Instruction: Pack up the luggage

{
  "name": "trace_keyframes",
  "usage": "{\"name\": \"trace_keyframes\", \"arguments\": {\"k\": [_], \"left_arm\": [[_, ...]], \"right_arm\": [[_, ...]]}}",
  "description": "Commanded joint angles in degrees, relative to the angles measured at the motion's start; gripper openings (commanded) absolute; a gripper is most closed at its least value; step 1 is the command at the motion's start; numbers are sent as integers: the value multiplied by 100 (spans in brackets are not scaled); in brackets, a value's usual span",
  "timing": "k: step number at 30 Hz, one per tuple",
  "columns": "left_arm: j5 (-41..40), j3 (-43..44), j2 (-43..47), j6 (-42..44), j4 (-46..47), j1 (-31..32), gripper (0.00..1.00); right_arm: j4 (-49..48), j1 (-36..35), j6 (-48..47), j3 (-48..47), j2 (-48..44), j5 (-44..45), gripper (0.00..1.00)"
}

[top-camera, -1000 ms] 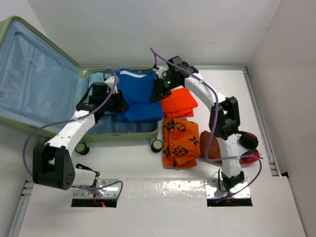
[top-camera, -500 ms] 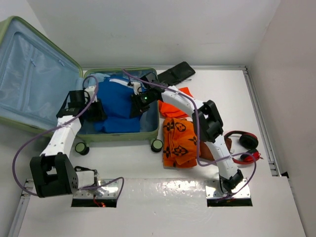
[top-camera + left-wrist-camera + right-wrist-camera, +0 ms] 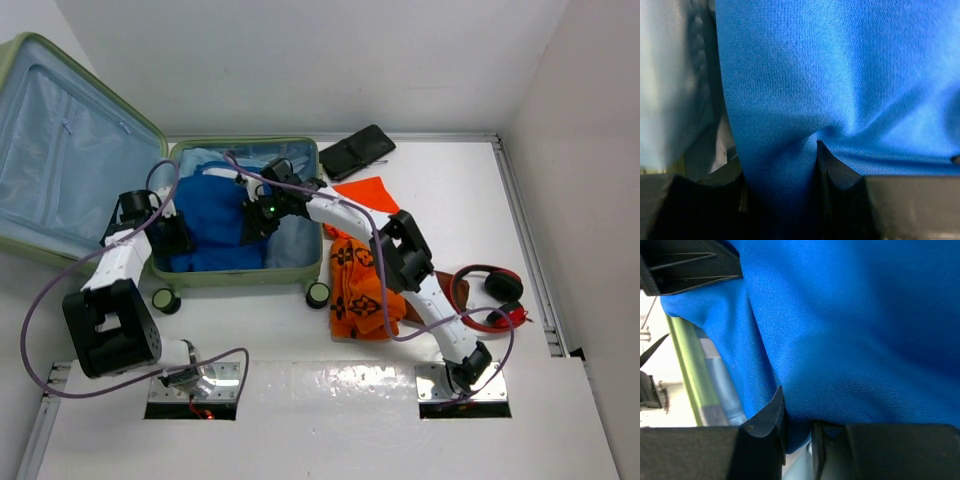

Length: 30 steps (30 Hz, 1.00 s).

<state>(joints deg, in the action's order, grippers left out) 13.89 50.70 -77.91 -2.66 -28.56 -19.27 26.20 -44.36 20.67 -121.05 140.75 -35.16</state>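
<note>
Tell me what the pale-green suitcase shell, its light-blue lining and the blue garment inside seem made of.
Pale-green suitcase shell: likely hard moulded plastic, satin finish; its rim holds shape. Light-blue lining: thin woven fabric, judging by soft creases. Blue garment: matte knit cloth, perhaps cotton; fine knit rows show and it folds softly.

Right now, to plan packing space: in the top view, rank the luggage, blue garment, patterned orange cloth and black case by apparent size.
1. luggage, by far the largest.
2. blue garment, bunched inside it.
3. patterned orange cloth, clearly smaller.
4. black case, smallest.
</note>
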Motion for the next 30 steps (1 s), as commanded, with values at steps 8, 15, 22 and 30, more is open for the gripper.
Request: {"name": "trace_keyframes", "arguments": {"k": [8,15,22,30], "left_arm": [[-2446,230,-341,635,860,-455,75],[-477,783,1469,1135,1019,-561,80],[211,1425,1823,1004,1141,-289,74],[1482,952,1779,1109,1256,948,75]], "right_arm": [[123,199,-247,-322,252,1028,41],[298,200,-510,-111,-100,1099,55],[482,340,-582,326,-1073,1134,79],[729,1428,-256,1312,-2709,854,86]]}}
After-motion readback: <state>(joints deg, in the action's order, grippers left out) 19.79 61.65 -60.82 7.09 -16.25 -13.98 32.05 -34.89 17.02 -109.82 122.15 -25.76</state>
